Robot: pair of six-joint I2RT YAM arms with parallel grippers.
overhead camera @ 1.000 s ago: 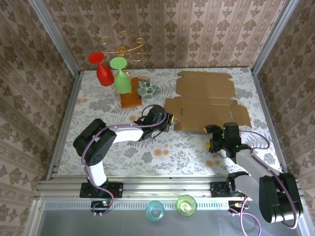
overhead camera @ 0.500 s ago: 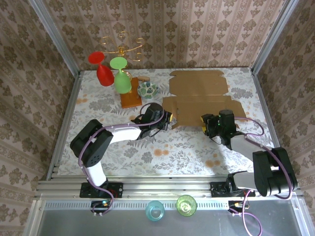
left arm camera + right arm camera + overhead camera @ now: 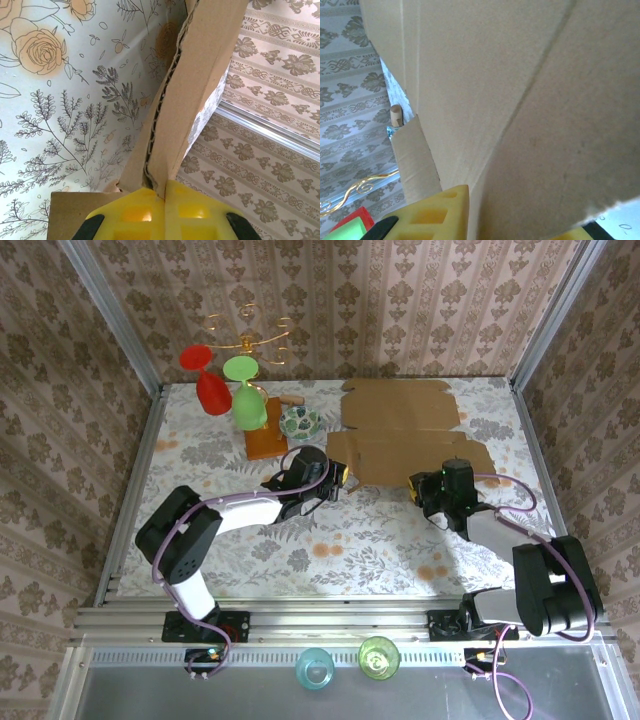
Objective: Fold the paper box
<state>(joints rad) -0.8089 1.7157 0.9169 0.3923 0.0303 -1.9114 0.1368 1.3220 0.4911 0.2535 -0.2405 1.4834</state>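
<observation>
The paper box [image 3: 405, 435] is a tan cardboard sheet with flaps, lying at the back right of the table with its near part raised off the cloth. My left gripper [image 3: 340, 480] is shut on the sheet's near-left corner. In the left wrist view the yellow fingers [image 3: 130, 215] pinch the corrugated edge of the paper box [image 3: 195, 85]. My right gripper [image 3: 425, 487] is closing on the near edge further right. In the right wrist view the paper box [image 3: 520, 100] rises between the yellow fingers [image 3: 432, 212].
A reddish wooden board [image 3: 266, 442] lies left of the sheet, with a patterned bowl [image 3: 299, 421], a red glass [image 3: 208, 385], a green glass [image 3: 246, 395] and a gold rack [image 3: 248, 335]. Two cups [image 3: 315, 668] sit below the rail. Patterned walls enclose the table.
The cardboard sheet has shifted back and to the left, and its near edge has come up. The right gripper has moved back with it. The left gripper has moved slightly back.
</observation>
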